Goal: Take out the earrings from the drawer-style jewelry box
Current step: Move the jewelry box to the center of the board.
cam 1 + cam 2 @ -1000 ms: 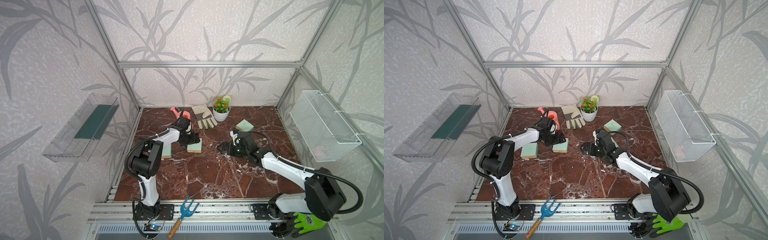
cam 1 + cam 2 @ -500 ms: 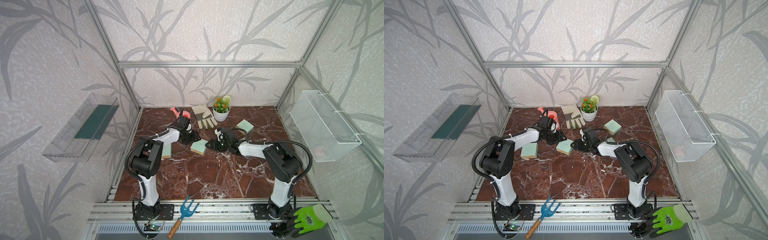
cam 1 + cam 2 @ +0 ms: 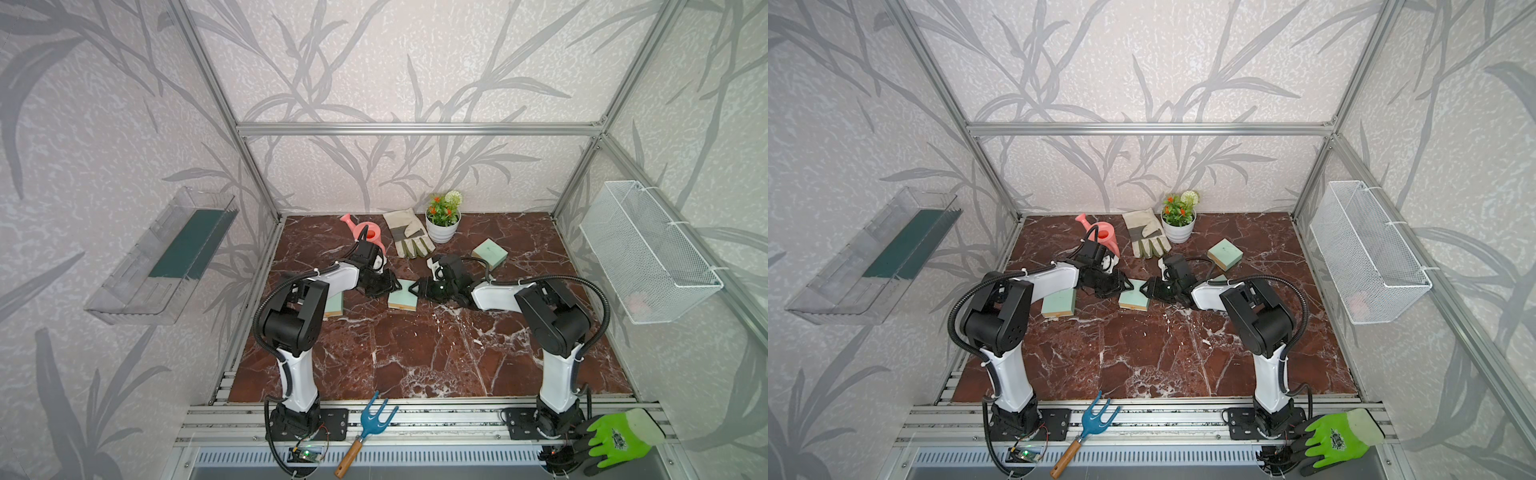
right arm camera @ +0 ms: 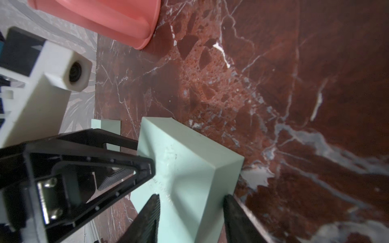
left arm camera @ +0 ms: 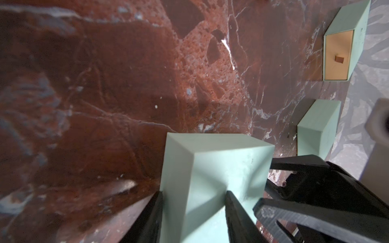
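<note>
Midway across red-brown marble desk (image 3: 415,353), small mint-green square jewelry box (image 3: 402,297), left end effector (image 5: 193,193) clamped on one end, right end effector (image 4: 192,196) clamped on opposite end, earrings too small to discern.

Both top views: mounted high on the arm-base side, tilted down, far off, sharing the whole red-brown marble tabletop (image 3: 415,353). Wrist cameras: each very near, low, facing the other across one mint-green square box (image 5: 214,168), seen from opposite ends.
</note>
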`<state>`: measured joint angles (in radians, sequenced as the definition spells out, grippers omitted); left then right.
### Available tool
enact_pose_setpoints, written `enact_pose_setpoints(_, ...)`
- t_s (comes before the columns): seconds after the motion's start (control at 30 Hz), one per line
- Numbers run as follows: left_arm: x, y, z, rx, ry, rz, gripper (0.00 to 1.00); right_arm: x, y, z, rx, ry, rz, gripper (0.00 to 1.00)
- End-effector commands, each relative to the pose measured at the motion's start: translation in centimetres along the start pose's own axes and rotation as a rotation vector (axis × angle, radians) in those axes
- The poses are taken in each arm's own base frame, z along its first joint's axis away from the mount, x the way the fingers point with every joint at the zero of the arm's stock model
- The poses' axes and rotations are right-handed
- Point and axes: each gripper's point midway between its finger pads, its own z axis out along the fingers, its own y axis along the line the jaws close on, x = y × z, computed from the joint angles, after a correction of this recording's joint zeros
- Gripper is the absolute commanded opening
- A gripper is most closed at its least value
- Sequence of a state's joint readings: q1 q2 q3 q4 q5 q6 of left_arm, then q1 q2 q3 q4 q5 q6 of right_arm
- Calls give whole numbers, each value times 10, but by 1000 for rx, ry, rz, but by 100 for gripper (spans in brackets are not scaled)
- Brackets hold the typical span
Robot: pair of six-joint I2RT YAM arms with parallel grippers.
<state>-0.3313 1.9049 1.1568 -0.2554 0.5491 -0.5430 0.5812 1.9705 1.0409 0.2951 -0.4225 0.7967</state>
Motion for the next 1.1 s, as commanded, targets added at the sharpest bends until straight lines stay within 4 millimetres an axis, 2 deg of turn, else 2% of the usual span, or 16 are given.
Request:
enact_pose_setpoints(0.0,19,-9,-1,45,34,8,47,6,11,-6,-49,10,-36,50)
enact_pose_setpoints(0.2,42,-21,-1,50,56,31,46,27,2,-16,-53,47,-26,47)
enact_pose_setpoints(0.47,99,-45,6,61,105,73,46,58,-19,-49,-12,73,-16,48)
enact_pose_setpoints(0.53,112,-47,9,47,113,72,46,60,-28,-57,9,69,5,48)
enact_pose_setpoints(0.7,141,-57,20,38,150,93,47,45,-51,-83,78,0,10,51)
enact_pose_setpoints(0.77,152,-61,26,37,179,113,48,35,-52,-86,56,2,12,53)
enact_pose_setpoints(0.83,155,-57,27,13,173,113,48,26,-51,-89,62,0,-3,56)
enact_pose_setpoints(0.93,156,-47,15,-34,144,101,48,12,-48,-102,121,-18,-54,58)
enact_pose_setpoints(1.0,155,-40,-1,-84,114,115,49,7,-47,-121,190,-48,-78,60)
enact_pose_setpoints(1.07,154,-35,-20,-121,91,133,49,13,-46,-143,240,-58,-97,61)
